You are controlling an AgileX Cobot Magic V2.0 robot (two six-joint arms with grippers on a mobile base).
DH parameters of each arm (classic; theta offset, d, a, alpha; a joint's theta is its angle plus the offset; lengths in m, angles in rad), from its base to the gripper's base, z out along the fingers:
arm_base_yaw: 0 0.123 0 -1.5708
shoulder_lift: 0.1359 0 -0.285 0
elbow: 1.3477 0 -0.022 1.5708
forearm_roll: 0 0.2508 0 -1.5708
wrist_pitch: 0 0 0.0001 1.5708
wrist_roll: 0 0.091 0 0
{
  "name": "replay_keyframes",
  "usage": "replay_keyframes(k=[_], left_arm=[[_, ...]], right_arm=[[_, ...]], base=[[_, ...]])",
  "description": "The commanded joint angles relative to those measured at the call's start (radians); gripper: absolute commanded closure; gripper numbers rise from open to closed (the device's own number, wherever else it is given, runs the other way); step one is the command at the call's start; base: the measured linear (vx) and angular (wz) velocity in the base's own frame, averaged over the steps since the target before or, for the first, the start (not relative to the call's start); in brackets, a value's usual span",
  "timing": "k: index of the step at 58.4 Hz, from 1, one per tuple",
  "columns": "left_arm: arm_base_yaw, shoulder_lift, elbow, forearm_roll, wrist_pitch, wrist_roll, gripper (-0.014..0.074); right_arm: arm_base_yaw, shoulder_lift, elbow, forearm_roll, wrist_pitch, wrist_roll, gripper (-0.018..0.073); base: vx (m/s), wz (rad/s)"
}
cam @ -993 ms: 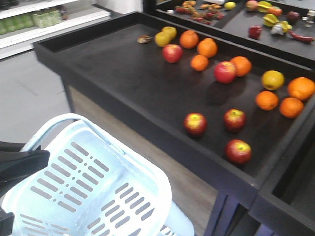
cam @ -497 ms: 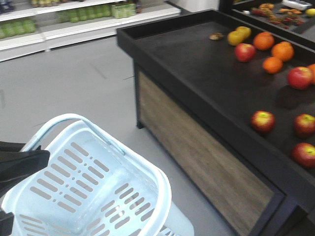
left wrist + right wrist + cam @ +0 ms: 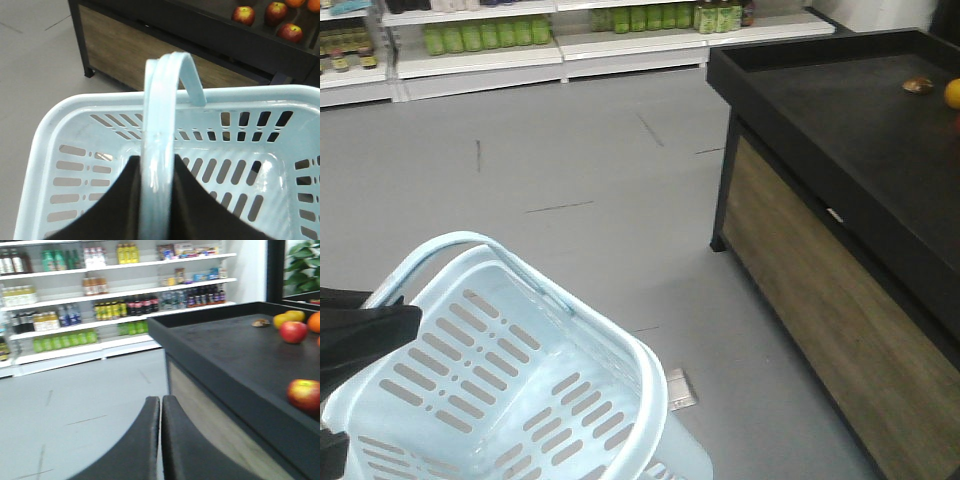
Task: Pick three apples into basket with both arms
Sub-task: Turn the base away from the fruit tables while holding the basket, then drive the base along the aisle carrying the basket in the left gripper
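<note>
The black worktop (image 3: 840,110) has a raised lip (image 3: 200,357) to clear. Beside it hangs the slotted basket (image 3: 75,107) — probably light, stiff plastic — its handle (image 3: 159,115) clamped in the left pincer (image 3: 156,167). The apples (image 3: 243,15) lie on the worktop, outside the basket: firm, smooth, likely to roll, best gripped across the middle. The right pincer (image 3: 161,402) is pressed together, empty.

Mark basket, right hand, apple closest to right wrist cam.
basket (image 3: 250,95), left wrist view, far rim.
apple (image 3: 304,395), right wrist view, red skin centre.
right hand (image 3: 160,400), right wrist view, between closed fingertips.
</note>
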Motion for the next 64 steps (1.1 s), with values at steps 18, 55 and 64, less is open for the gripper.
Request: replay_keyframes(k=[18, 55, 64], left_arm=[[-0.005, -0.004, -0.030, -0.011, -0.090, -0.014, 0.0602], [-0.005, -0.004, -0.030, -0.011, -0.090, -0.014, 0.0602], [-0.005, -0.004, -0.030, -0.011, -0.090, -0.014, 0.0602]], right_arm=[[-0.003, -0.012, 0.013, -0.008, -0.073, -0.008, 0.0564], [-0.003, -0.012, 0.013, -0.008, -0.074, -0.008, 0.0564], [-0.003, -0.012, 0.013, -0.008, -0.074, -0.008, 0.0564]], base=[[-0.19, 0.54], [-0.17, 0.43], [-0.13, 0.44]])
